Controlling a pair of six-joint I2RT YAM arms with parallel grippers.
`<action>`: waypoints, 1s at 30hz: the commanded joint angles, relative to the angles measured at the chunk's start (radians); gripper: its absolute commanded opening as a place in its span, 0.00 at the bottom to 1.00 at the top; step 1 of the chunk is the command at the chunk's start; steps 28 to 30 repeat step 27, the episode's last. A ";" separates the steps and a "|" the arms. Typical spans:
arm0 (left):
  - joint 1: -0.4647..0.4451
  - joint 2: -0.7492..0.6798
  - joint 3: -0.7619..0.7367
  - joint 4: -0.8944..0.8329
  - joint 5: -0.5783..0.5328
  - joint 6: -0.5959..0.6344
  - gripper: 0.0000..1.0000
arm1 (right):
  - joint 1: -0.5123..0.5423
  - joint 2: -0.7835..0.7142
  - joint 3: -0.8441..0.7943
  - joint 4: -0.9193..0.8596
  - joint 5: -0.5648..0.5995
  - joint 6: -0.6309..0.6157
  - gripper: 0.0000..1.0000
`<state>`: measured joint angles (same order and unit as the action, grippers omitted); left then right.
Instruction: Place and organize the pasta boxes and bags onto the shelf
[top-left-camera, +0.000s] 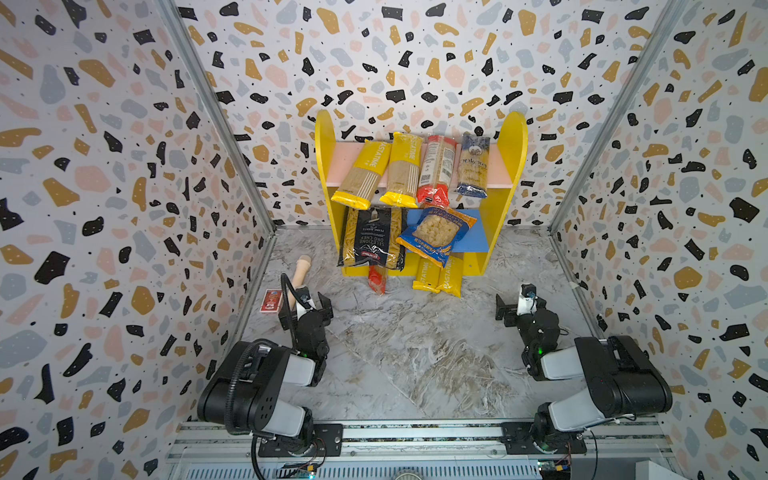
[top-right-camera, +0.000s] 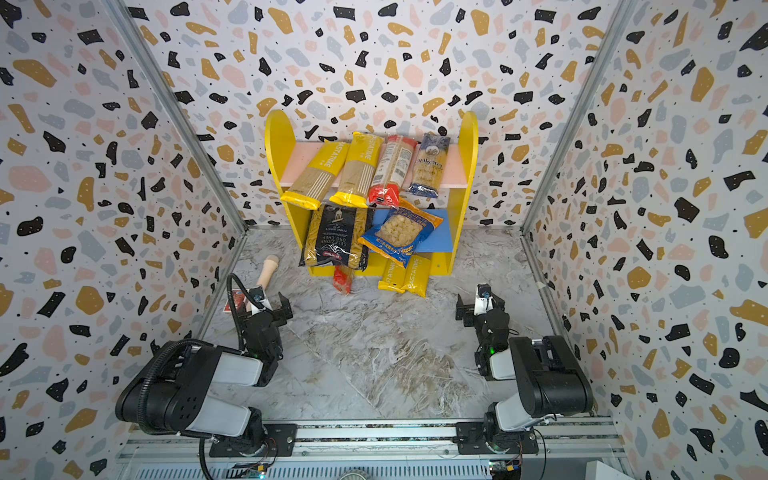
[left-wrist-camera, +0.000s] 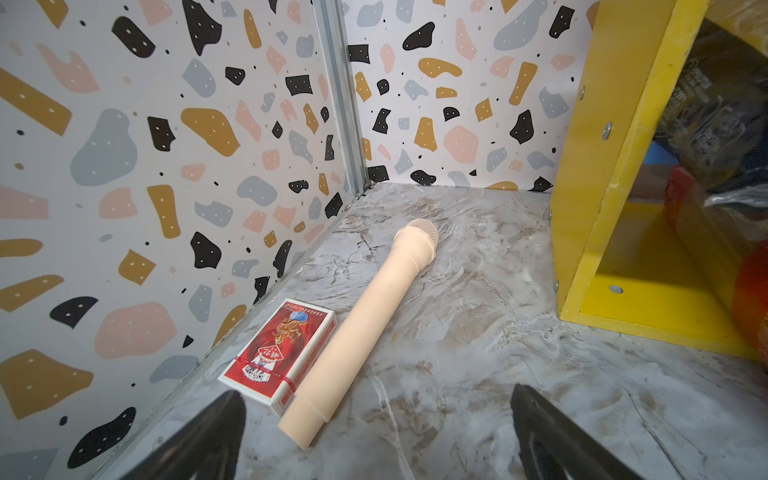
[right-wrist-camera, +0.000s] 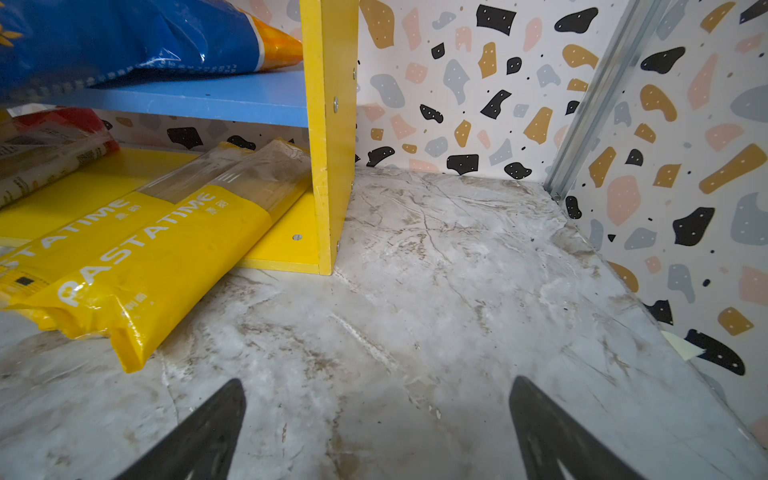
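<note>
Yellow shelf (top-left-camera: 513, 137) upper centre, pasta packs (top-left-camera: 401, 170) across its boards; left gripper (top-left-camera: 309, 308) lower left, right gripper (top-left-camera: 521, 305) lower right, both spread, empty.

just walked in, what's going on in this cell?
Nothing is being handled right now. The left claw and right claw are both open, empty and clear of the shelf. The pasta looks shelved: four long packs on the pink board, and the black penne bag and blue-orange bag on the blue board. Three more long packs lie at the bottom, ends poking onto the table. A beige stick and red card box lie near the left claw.
</note>
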<state>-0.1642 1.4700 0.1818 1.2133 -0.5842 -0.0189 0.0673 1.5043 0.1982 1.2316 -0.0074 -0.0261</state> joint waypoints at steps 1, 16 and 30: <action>0.005 -0.014 -0.004 0.054 -0.007 -0.012 0.99 | 0.001 -0.013 0.019 -0.005 0.006 0.006 0.99; 0.005 -0.015 -0.002 0.052 -0.006 -0.012 1.00 | 0.006 -0.014 0.019 -0.006 0.010 0.003 0.99; 0.005 -0.016 -0.002 0.052 -0.005 -0.012 0.99 | 0.006 -0.012 0.023 -0.008 0.007 0.001 0.99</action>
